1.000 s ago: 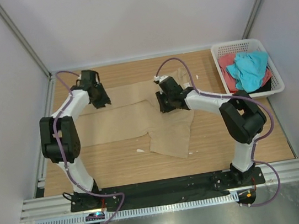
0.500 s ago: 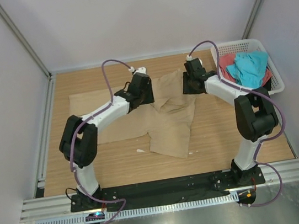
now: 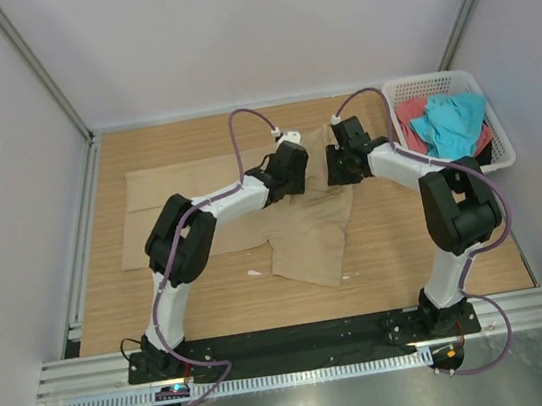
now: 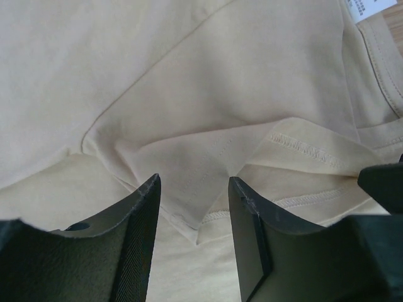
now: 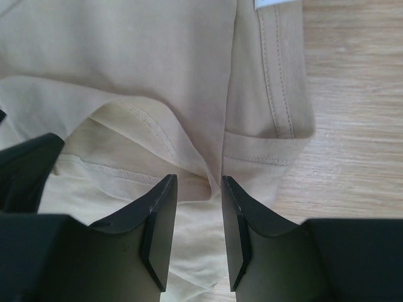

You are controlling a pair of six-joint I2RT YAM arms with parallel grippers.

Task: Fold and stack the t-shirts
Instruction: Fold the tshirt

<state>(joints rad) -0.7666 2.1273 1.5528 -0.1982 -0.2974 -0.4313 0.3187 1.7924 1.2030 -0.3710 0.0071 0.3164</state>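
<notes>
The tan-beige t-shirt (image 3: pixel 152 215) lies spread and partly folded on the wooden table. Both grippers hang close together over its right part near the collar. My left gripper (image 3: pixel 292 175) is open, and its jaws (image 4: pixel 193 182) straddle a folded hem corner of the shirt (image 4: pixel 208 113). My right gripper (image 3: pixel 339 165) is open too, with its jaws (image 5: pixel 198 181) on either side of a raised fold (image 5: pixel 157 75). The white neck label (image 5: pixel 277 5) shows at the top edge. A turquoise t-shirt (image 3: pixel 452 127) and a coral-red t-shirt (image 3: pixel 415 110) lie crumpled in the basket.
The white lattice basket (image 3: pixel 435 79) stands at the far right corner of the table. Bare wood (image 5: pixel 352 94) lies just right of the shirt's collar. The enclosure walls stand close on the left, back and right. A small white scrap (image 3: pixel 254 272) lies near the shirt's lower edge.
My left gripper has swept from the shirt's far left to its middle right. My right gripper moved up and right, then back a little. The two now sit side by side.
</notes>
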